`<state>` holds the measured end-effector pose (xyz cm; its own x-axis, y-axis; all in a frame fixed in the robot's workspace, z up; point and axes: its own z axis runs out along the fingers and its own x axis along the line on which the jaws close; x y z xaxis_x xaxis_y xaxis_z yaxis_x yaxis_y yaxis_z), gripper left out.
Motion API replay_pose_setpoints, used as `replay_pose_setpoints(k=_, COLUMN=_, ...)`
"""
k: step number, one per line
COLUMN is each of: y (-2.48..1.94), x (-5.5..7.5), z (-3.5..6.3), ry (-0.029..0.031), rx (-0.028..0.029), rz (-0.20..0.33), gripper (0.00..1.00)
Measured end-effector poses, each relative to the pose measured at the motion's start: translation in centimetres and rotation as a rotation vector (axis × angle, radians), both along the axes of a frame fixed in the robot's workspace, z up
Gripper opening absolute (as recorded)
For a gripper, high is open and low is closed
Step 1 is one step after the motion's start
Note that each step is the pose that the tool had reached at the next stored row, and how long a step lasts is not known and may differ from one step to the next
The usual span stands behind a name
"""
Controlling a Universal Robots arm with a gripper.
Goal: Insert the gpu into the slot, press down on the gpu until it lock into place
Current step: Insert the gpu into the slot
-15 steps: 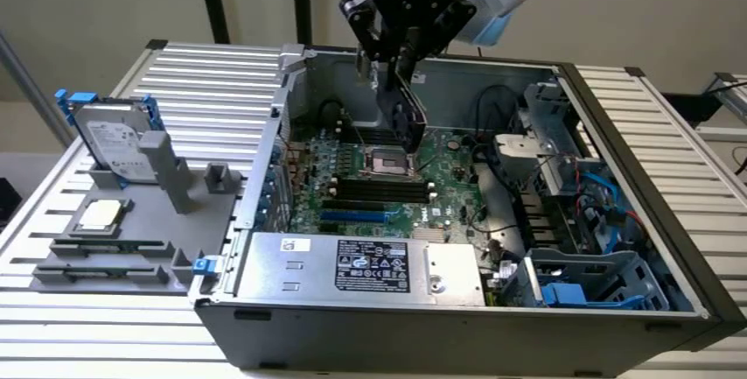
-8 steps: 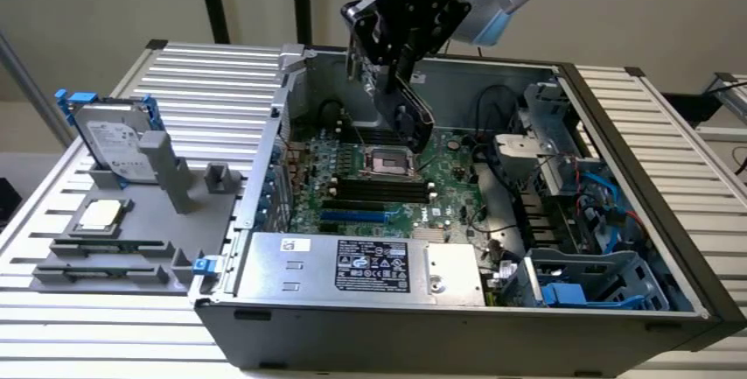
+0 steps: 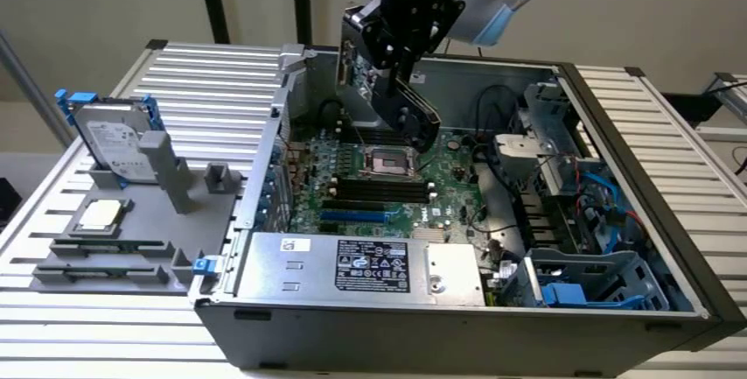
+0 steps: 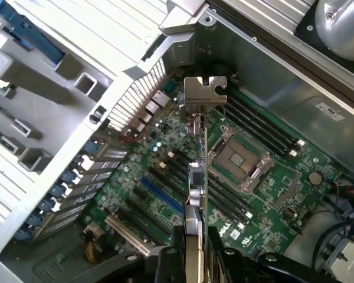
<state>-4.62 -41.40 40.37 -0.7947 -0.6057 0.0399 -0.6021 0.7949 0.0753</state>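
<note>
Above the motherboard point(image 3: 450, 188), tool point(image 4: 196, 250) holds gpu point(image 4: 196, 183) tilted.

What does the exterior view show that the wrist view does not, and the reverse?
Exterior view: the labelled power supply, and the gpu hanging tilted above the motherboard. Wrist view: the gpu's thin edge and metal bracket, at an angle to the blue slot. Both: the empty blue slot, the processor socket, and the gripper shut on the gpu.
</note>
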Motion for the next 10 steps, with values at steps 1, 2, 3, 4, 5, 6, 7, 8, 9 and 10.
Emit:
replay_pose_setpoints(k=1, y=0.00, x=0.00, z=-0.03, ry=-0.0001, rx=0.0001, rz=0.019, gripper=0.26)
replay_pose_setpoints(k=2, y=0.00, x=0.00, z=-0.05, ry=-0.0001, rx=0.0000, rz=0.038, gripper=0.26)
replay_pose_setpoints(k=3, y=0.00, x=0.00, z=-0.08, ry=-0.0001, rx=0.0000, rz=0.056, gripper=0.26)
replay_pose_setpoints(k=4, y=0.00, x=0.00, z=-0.11, ry=-0.0002, rx=0.0001, rz=0.074, gripper=0.26)
replay_pose_setpoints(k=5, y=0.00, x=0.00, z=-0.13, ry=-0.0002, rx=0.0001, rz=0.092, gripper=0.26)
replay_pose_setpoints(k=6, y=0.00, x=0.01, z=-0.16, ry=-0.0003, rx=0.0001, rz=0.109, gripper=0.26)
replay_pose_setpoints(k=7, y=0.00, x=0.01, z=-0.19, ry=-0.0003, rx=0.0001, rz=0.128, gripper=0.26)
replay_pose_setpoints(k=8, y=0.00, x=0.00, z=-0.21, ry=-0.0003, rx=0.0001, rz=0.146, gripper=0.26)
replay_pose_setpoints(k=9, y=0.00, x=0.00, z=-0.24, ry=-0.0003, rx=0.0000, rz=0.165, gripper=0.26)
replay_pose_setpoints(k=10, y=0.00, x=0.00, z=-0.26, ry=-0.0003, rx=0.0000, rz=0.183, gripper=0.26)
